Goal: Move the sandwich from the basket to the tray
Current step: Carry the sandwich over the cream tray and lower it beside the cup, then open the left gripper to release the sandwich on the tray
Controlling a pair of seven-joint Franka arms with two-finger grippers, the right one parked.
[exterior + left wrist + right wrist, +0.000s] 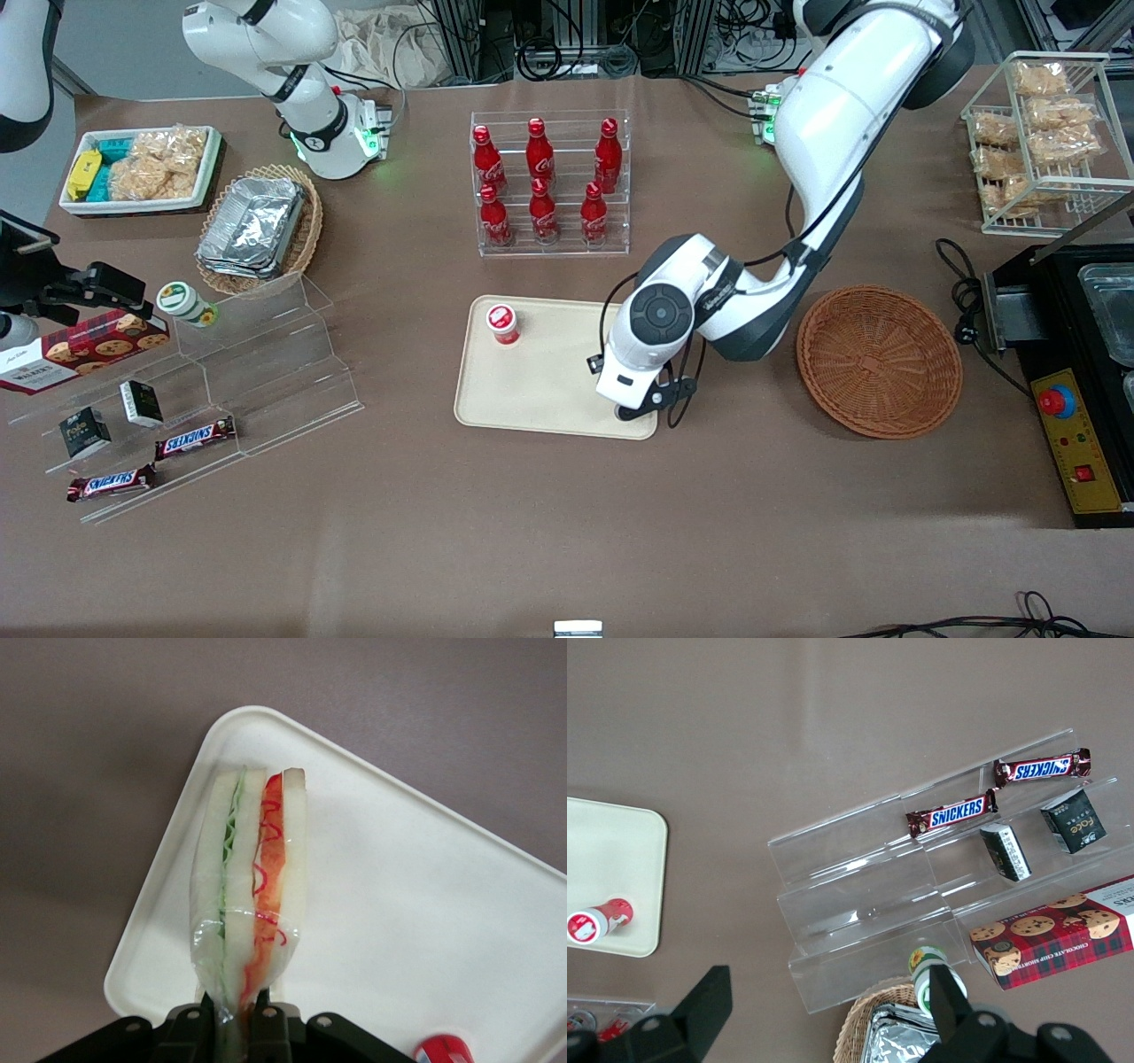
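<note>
Brown matte tabletop (532, 540) fills the front view, evenly lit with soft shadows. At twelve o'clock, past its edge - tangled black cables (576, 53) and metal framing (461, 35). At eleven o'clock, grey floor (124, 35). At four o'clock - a black control box (1076, 443) bearing a red button (1054, 401).
</note>
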